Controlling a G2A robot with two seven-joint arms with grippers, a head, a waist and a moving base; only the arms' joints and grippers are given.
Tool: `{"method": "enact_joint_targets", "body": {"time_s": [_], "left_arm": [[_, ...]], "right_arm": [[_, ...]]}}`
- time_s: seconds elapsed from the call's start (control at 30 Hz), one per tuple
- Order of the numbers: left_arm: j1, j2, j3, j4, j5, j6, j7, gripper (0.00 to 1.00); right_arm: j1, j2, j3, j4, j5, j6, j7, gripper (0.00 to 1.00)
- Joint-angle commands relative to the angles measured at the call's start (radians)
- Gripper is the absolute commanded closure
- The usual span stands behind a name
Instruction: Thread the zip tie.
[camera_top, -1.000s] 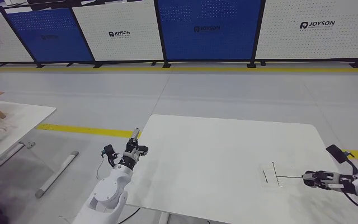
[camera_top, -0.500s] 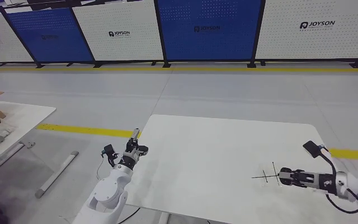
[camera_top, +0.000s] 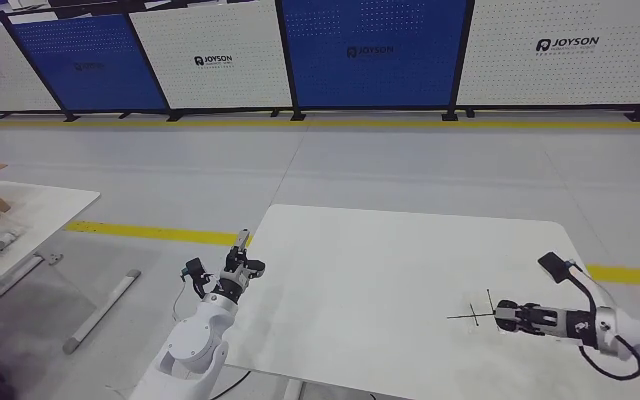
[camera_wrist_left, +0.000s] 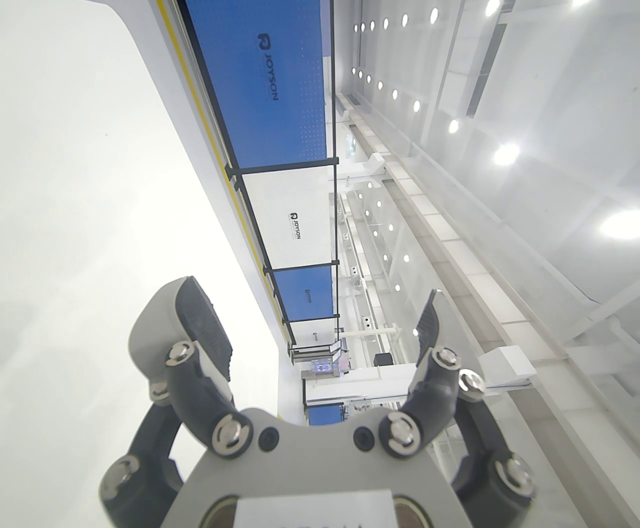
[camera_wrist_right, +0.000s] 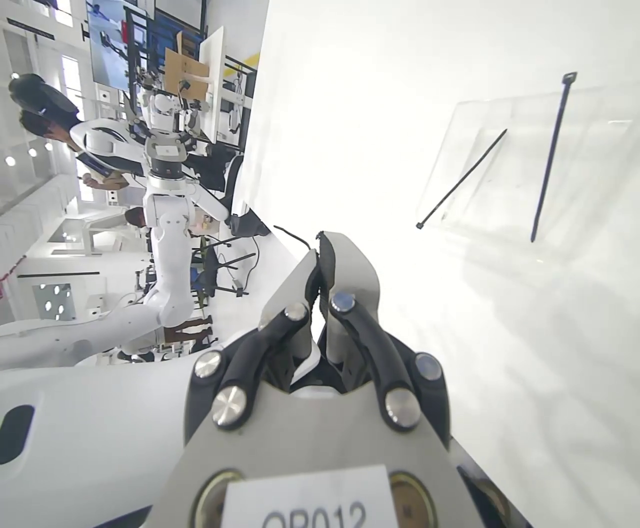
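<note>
My right gripper (camera_top: 498, 314) is near the table's right front, shut on a thin black zip tie (camera_top: 468, 317) that sticks out leftward from its tips. In the right wrist view the gripper (camera_wrist_right: 320, 242) has its jaws together, with the tie's end (camera_wrist_right: 292, 236) curving out. Two more zip ties, one black (camera_wrist_right: 462, 177) and one dark blue (camera_wrist_right: 550, 155), lie on a transparent plate (camera_wrist_right: 595, 165). The held tie is in the air above them. My left gripper (camera_top: 241, 241) is open and empty at the table's left edge, fingers spread (camera_wrist_left: 312, 300).
The white table (camera_top: 380, 270) is bare across its middle and left. A second white table (camera_top: 40, 205) stands off to the left, across open floor. Blue and white panels (camera_top: 370, 50) line the back.
My right gripper has moved left with the zip tie, from the table's right edge to over the plate. The left arm has not moved.
</note>
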Motion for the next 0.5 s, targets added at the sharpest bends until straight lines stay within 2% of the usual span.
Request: {"method": "enact_joint_targets", "body": {"time_s": [0.0,0.1,0.17,0.3,0.37,0.47], "left_arm": [[0.000,0.000,0.000,0.000,0.000,0.000,0.000,0.00],[0.000,0.000,0.000,0.000,0.000,0.000,0.000,0.00],[0.000,0.000,0.000,0.000,0.000,0.000,0.000,0.00],[0.000,0.000,0.000,0.000,0.000,0.000,0.000,0.00],[0.000,0.000,0.000,0.000,0.000,0.000,0.000,0.00],[0.000,0.000,0.000,0.000,0.000,0.000,0.000,0.00]], "right_arm": [[-0.005,-0.005,-0.006,-0.009,0.032,-0.027,-0.042,1.00],[0.007,-0.015,-0.027,-0.034,0.048,-0.068,-0.103,1.00],[0.021,-0.022,-0.048,-0.049,0.052,-0.076,-0.131,1.00],[0.072,-0.047,-0.149,-0.073,-0.014,-0.055,-0.233,1.00],[0.106,-0.067,-0.216,-0.058,-0.036,-0.044,-0.287,1.00],[0.111,-0.069,-0.225,-0.053,-0.038,-0.042,-0.293,1.00]]}}
